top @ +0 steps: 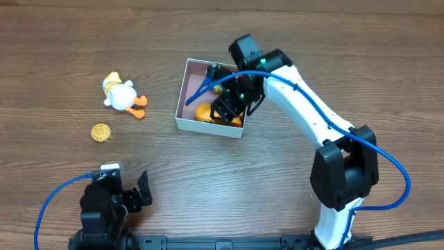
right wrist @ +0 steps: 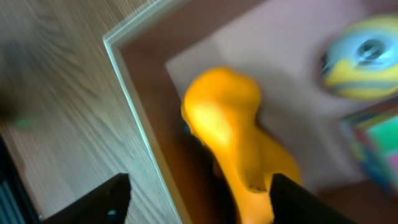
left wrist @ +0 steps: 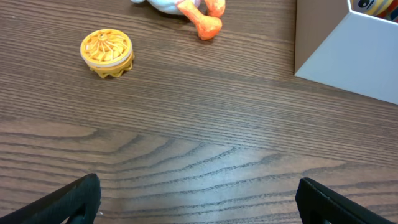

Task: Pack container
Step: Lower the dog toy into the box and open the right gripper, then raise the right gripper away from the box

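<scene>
Mid-counter toward the far edge, the container [top: 208,126] sits with the right gripper [top: 225,104] over its near-right corner, jaws spread around an orange toy [right wrist: 230,124], not clamped. Risk: one finger looks close to the thin wall and could catch it on any move, dragging or tipping the container. Left gripper [left wrist: 199,208] sits open-jawed by the near edge.

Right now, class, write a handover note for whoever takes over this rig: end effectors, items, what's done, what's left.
The left end effector is open over bare table. The right end effector is open above the container, fingers either side of the orange toy inside.
Done: orange toy and goggled toy packed.
Left: duck and disc, on the table left of the container.
</scene>
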